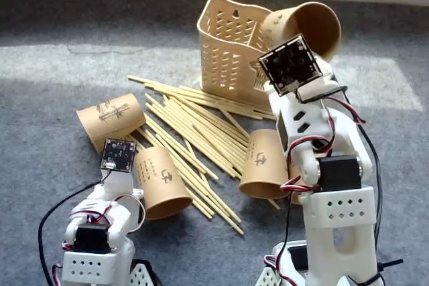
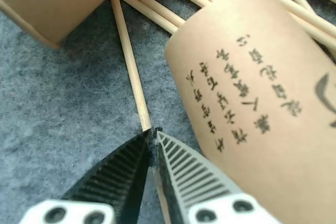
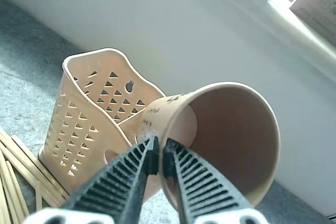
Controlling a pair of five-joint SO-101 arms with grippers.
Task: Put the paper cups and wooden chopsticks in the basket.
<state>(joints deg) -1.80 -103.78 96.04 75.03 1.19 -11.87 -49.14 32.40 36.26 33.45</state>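
Right gripper (image 3: 159,142): pinching paper cup (image 3: 236,140) rim; cup tilted beside basket (image 3: 79,119) rim, mouth turned away.
Left gripper (image 2: 154,132): pinching a chopstick (image 2: 128,61).

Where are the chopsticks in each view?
High view: chopsticks fan across the middle, out from the basket.
Left wrist view: one chopstick runs away from the left gripper, with others beyond the cup.
Right wrist view: a few chopsticks lie at the basket's foot.
Shared landmark: the grey carpet.
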